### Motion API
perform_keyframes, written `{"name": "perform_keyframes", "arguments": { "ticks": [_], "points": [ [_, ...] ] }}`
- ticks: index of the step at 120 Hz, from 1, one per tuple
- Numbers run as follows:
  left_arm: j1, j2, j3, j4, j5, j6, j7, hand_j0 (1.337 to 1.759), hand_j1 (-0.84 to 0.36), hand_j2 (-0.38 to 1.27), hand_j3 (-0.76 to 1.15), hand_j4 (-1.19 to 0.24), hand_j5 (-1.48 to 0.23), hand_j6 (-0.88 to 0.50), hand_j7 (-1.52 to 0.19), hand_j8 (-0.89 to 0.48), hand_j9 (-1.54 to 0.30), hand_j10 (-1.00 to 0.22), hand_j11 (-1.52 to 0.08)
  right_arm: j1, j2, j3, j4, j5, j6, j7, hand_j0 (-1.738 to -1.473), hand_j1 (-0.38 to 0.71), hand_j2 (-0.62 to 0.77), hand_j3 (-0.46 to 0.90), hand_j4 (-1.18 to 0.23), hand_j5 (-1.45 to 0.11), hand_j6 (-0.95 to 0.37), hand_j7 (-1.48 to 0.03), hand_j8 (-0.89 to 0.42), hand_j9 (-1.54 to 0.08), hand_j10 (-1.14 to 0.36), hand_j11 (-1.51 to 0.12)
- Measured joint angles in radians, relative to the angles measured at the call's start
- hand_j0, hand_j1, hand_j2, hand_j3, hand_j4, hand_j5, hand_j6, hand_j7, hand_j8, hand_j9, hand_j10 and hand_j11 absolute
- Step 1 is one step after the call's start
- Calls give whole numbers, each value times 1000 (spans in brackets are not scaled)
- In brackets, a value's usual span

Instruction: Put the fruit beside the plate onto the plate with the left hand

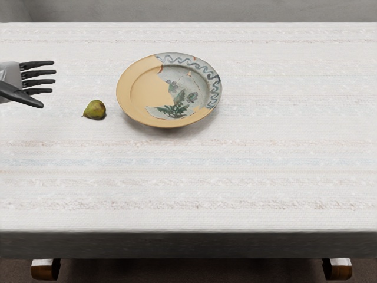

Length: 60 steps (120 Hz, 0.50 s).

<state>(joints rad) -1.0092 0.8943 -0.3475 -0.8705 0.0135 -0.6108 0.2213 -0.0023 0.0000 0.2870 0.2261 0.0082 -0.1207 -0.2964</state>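
A small green-brown pear (94,109) lies on the table just left of the plate (138,88), a short gap between them. The plate is round, orange on its left part and pale with a blue wavy rim and a green plant pattern on the right; nothing lies on it. My left hand (32,82) comes in at the picture's left edge, above and left of the pear, its dark fingers (38,74) stretched out straight toward the right and holding nothing. The right arm does not show.
The table (235,177) is covered by a pale striped cloth and fills most of the view. Its front edge runs along the bottom, with two wooden feet below.
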Motion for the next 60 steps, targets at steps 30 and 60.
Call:
{"name": "perform_keyframes", "arguments": {
  "ticks": [30, 60],
  "points": [
    [-48, -89, 10, 38, 106, 0, 70, 1658, 321, 5, 0, -23, -31, -23, -31, -23, -31, -23, -31, 0, 0, 1, 0, 1, 0, 0, -1658, -349, 0, 0, 0, 0, 0, 0, 0, 0, 0, 0],
    [-135, -284, 14, 63, 614, 282, 147, 1658, 321, 5, 0, -26, -31, -26, -31, -26, -31, -25, -31, 0, 0, 0, 0, 0, 0, 0, -1658, -349, 0, 0, 0, 0, 0, 0, 0, 0, 0, 0]
  ]
}}
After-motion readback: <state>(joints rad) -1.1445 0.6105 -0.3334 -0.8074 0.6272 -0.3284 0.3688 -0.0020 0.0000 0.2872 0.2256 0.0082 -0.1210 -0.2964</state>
